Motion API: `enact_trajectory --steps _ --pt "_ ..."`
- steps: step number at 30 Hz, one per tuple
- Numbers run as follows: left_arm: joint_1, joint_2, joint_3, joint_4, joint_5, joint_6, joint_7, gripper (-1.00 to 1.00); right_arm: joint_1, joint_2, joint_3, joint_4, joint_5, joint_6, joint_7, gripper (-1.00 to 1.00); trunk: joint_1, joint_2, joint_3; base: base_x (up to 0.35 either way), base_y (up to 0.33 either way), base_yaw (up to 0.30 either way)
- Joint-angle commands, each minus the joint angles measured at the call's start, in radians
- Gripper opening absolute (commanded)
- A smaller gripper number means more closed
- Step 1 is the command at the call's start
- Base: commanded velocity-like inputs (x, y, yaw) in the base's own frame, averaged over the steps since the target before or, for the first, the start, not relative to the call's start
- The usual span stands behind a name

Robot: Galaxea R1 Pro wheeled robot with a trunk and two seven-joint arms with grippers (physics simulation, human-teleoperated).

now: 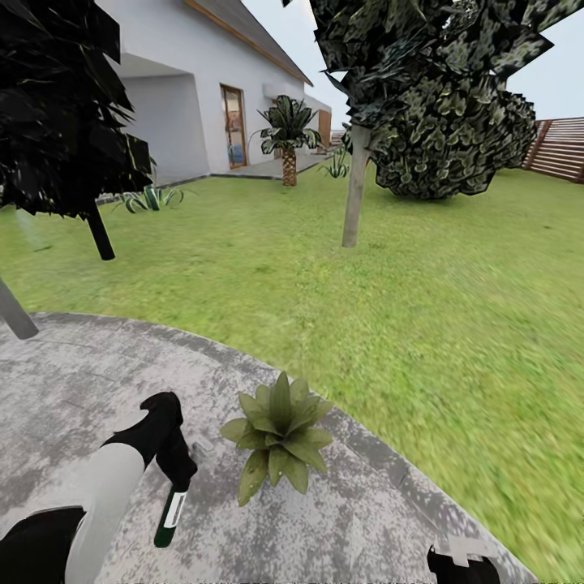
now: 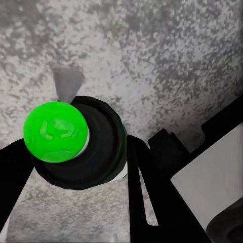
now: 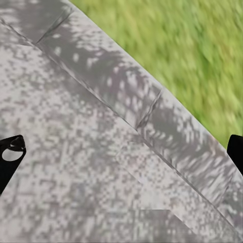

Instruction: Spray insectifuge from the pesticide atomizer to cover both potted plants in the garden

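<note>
My left gripper [image 1: 175, 477] is shut on the pesticide atomizer [image 1: 169, 517], a small dark green bottle with a white label, which hangs below the fingers over the grey paving. In the left wrist view the atomizer [image 2: 81, 152] sits between the black fingers [image 2: 137, 177]; its round top shows bright green and a pale grey nozzle [image 2: 66, 83] sticks out. One potted plant [image 1: 280, 438], a low rosette of pointed green leaves, stands on the paving just right of the bottle. My right gripper [image 1: 462, 564] is low at the right, and its fingertips [image 3: 10, 152] stand wide apart over bare paving, open.
The round grey patio [image 1: 73, 389] borders the green lawn [image 1: 422, 324]. A thin tree trunk [image 1: 354, 191] and a big dark bush [image 1: 446, 138] stand ahead, with a dark tree [image 1: 73, 122] at left. Behind them are a white house [image 1: 195, 89], a palm [image 1: 288, 138], another low rosette [image 1: 150, 197] and a slatted fence [image 1: 560, 146].
</note>
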Motion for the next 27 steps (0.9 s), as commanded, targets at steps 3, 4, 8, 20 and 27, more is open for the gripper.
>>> enact_trajectory --steps 3,4,8,20,27 --pt "0.006 -0.005 0.01 -0.013 -0.002 0.018 -0.015 -1.0 -0.001 0.0 -0.008 0.002 0.011 -0.003 -0.003 1.0 0.0 0.0 -0.006 0.0 0.0 0.0" --pt "0.004 -0.009 0.011 -0.013 0.0 0.019 -0.016 -1.0 -0.001 0.0 -0.007 0.002 0.011 -0.003 -0.003 1.0 0.0 0.0 -0.007 0.0 0.0 0.0" --pt "-0.017 -0.072 0.009 -0.014 -0.003 0.025 -0.017 -1.0 -0.001 0.0 -0.008 0.001 0.011 -0.003 -0.003 1.0 0.0 0.0 -0.014 0.0 0.0 0.0" --pt "-0.05 -0.068 0.006 -0.014 -0.012 0.024 -0.016 -1.0 0.0 -0.006 -0.007 0.007 0.012 -0.005 0.0 1.0 0.0 0.0 -0.018 0.0 0.0 0.0" --pt "0.007 0.01 0.009 -0.009 -0.01 0.019 -0.004 -1.0 -0.001 -0.007 -0.007 0.007 0.013 -0.005 0.0 1.0 0.0 0.0 -0.018 0.0 0.0 0.0"
